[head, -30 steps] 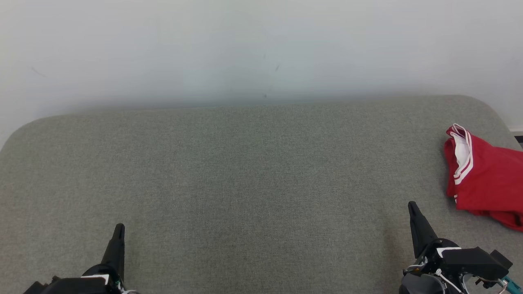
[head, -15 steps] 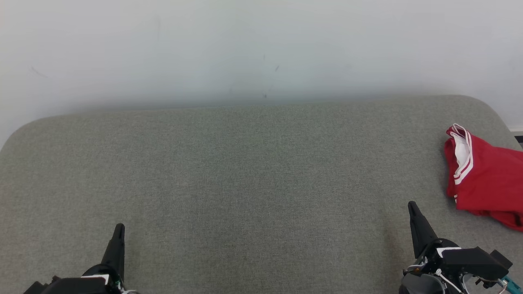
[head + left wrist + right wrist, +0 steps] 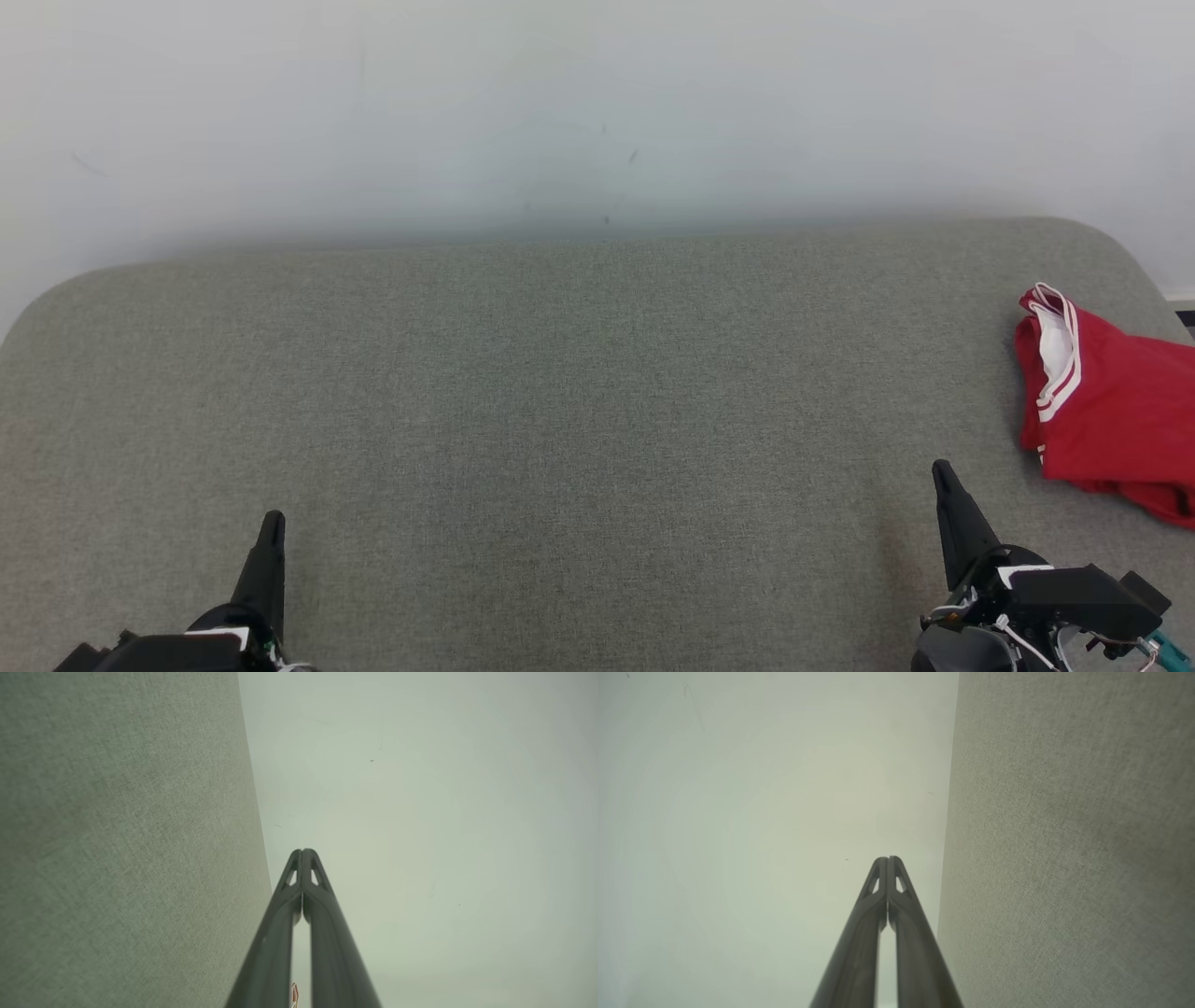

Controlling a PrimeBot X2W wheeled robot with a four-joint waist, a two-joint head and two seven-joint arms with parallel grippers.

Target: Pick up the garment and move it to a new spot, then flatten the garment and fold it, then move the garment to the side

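Observation:
A red garment (image 3: 1116, 411) with white trim lies folded at the far right of the grey fabric surface (image 3: 560, 420), partly cut off by the head view's right edge. My right gripper (image 3: 943, 471) rests at the lower right, shut and empty, a short way to the left of and nearer than the garment. My left gripper (image 3: 273, 519) sits at the lower left, shut and empty, far from the garment. In the wrist views the left gripper (image 3: 302, 851) and the right gripper (image 3: 887, 859) each show fingertips pressed together, pointing toward the pale wall.
A pale wall (image 3: 597, 112) rises behind the grey surface's far edge. The surface has rounded corners at the far left and far right. A wide stretch of bare grey fabric lies between the two grippers.

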